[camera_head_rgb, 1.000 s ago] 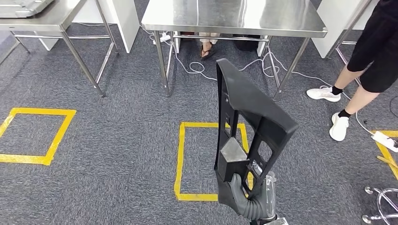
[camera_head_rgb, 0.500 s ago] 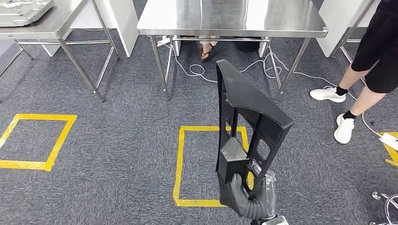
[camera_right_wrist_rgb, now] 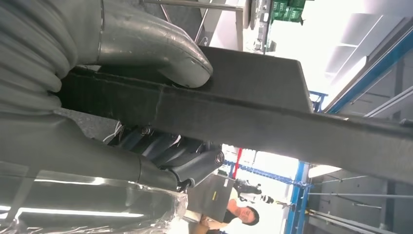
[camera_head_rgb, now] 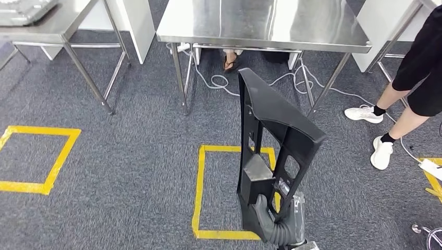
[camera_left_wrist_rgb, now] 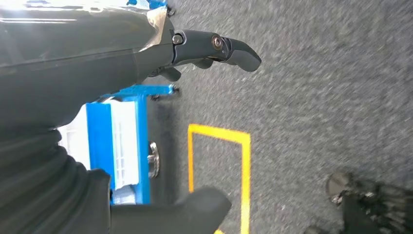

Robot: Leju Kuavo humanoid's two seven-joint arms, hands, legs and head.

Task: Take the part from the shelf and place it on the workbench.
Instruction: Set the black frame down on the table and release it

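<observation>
The right hand grips the black part at its lower end, thumb pressed on one face and fingers wrapped behind the bar — a firm hold, as the right wrist view confirms. The part stands near upright in front of the robot, its long top end leaning toward the workbench ahead. The left hand hangs over the carpet holding nothing, fingers loosely extended.

Step in hand, as judged: carrying the part to the workbench. To do it well, the grip should stay low and tight, the part kept upright until the steel top is within reach, then raised over the near edge and laid flat, not dropped.

On the floor just in front lies a yellow taped square, with a second yellow square to the left. Beyond, white cables trail under the bench between its legs — a snag risk if the feet go too far in. A person in black stands at the right, near the bench corner, and could be clipped by the swinging part. A second steel table stands far left.
</observation>
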